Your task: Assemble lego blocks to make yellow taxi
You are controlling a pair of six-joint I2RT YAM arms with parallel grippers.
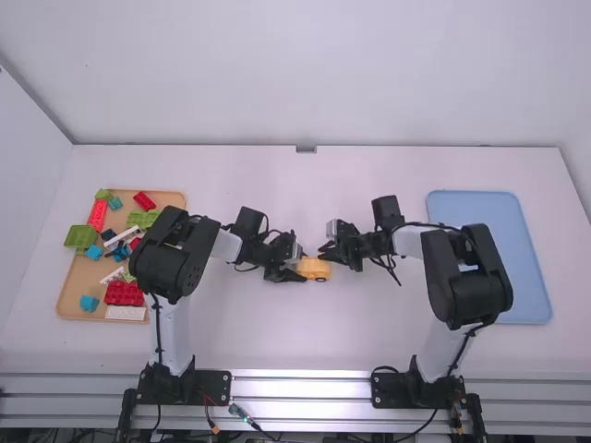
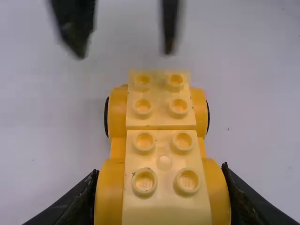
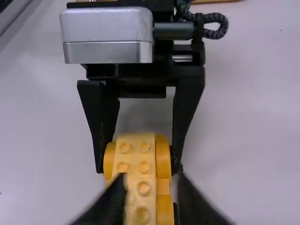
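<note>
The yellow taxi (image 1: 316,269), a chassis with rounded fenders and dark wheels, stands at mid-table. My left gripper (image 1: 294,274) is shut on one end of it. My right gripper (image 1: 329,253) is at the other end. In the left wrist view, two yellow studded pieces (image 2: 161,114) line the top of the body, the nearer one between the fingers of my left gripper (image 2: 161,173). My right gripper (image 3: 149,182) is nearly shut, its blurred fingers at the taxi's near end (image 3: 142,199); whether they touch it I cannot tell.
A tan tray (image 1: 63,305) with loose red, green, blue and white blocks lies at the left, partly under the left arm. At the right, a blue tray (image 1: 499,268) lies beside and partly behind the right arm.
</note>
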